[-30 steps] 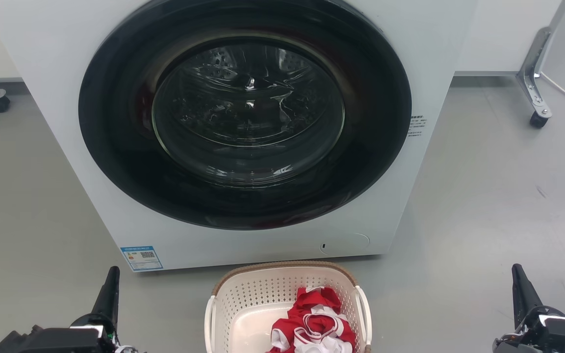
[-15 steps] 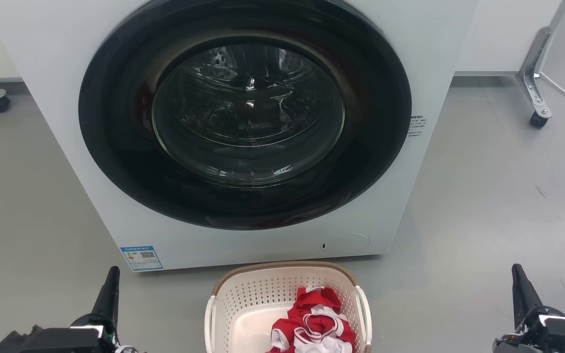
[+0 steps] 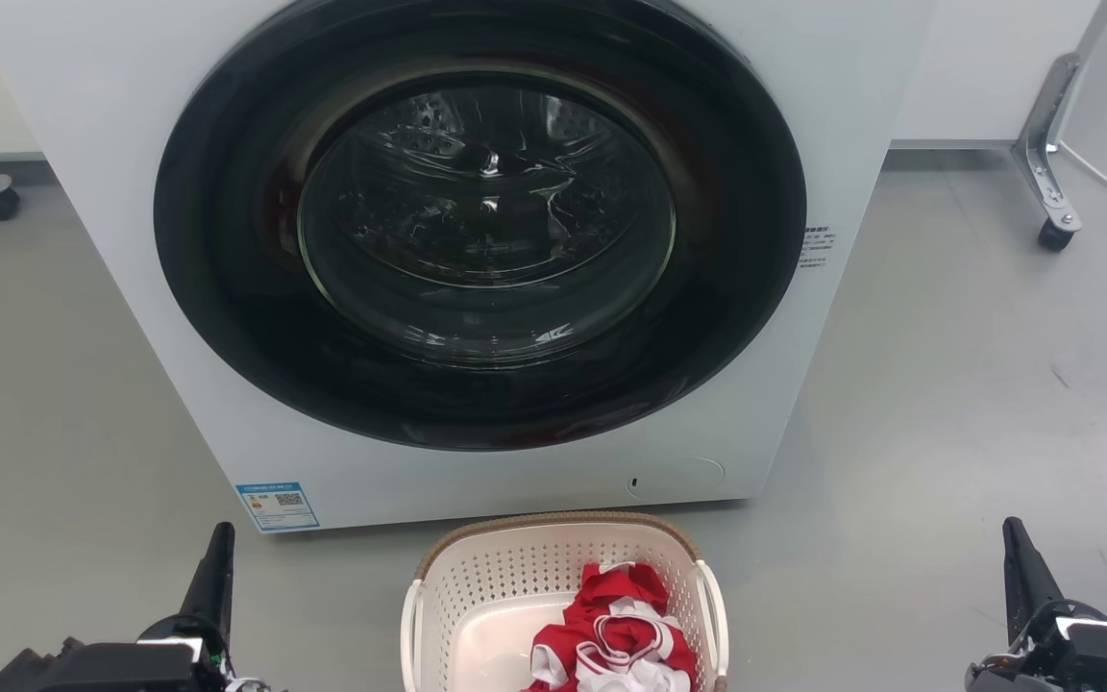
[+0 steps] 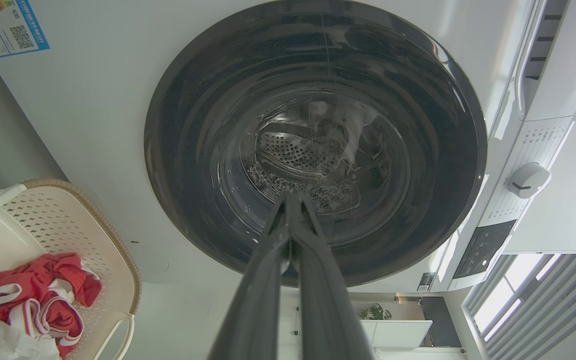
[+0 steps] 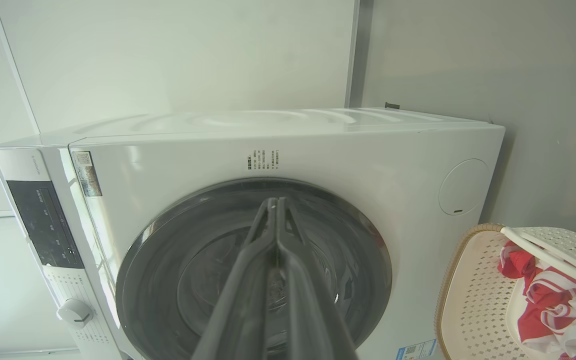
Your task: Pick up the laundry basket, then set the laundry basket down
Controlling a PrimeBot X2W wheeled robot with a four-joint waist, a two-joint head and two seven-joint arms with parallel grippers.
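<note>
The laundry basket [image 3: 505, 572] stands on the grey floor [image 3: 947, 384] at the near middle of the scene, just in front of the white washing machine [image 3: 83, 144]; its brown woven-look rim faces the machine's base, and whether the two touch cannot be told; its two white side handles sit on the left and right walls. A heap of red and white clothing [image 3: 616, 639] lies inside, bunched toward the basket's right half, with the bare cream bottom showing on the left.

The left tool [image 3: 217, 567] sits at the near left, its dark fingers pointing away toward the machine; in the left wrist view its two fingers are pressed together tip to tip, closed on nothing. The right tool [image 3: 1020, 557] sits at the near right, likewise closed and empty, its fingers meeting in a narrow point in the right wrist view. Both tools are well apart from the basket, which lies between them; neither touches a handle.

The machine's round dark door [image 3: 486, 211] is shut, the metal drum visible through the glass; a blue label [image 3: 277, 506] is stuck at the lower left of its front; a metal leg on a castor [image 3: 1053, 226] stands at the far right.
</note>
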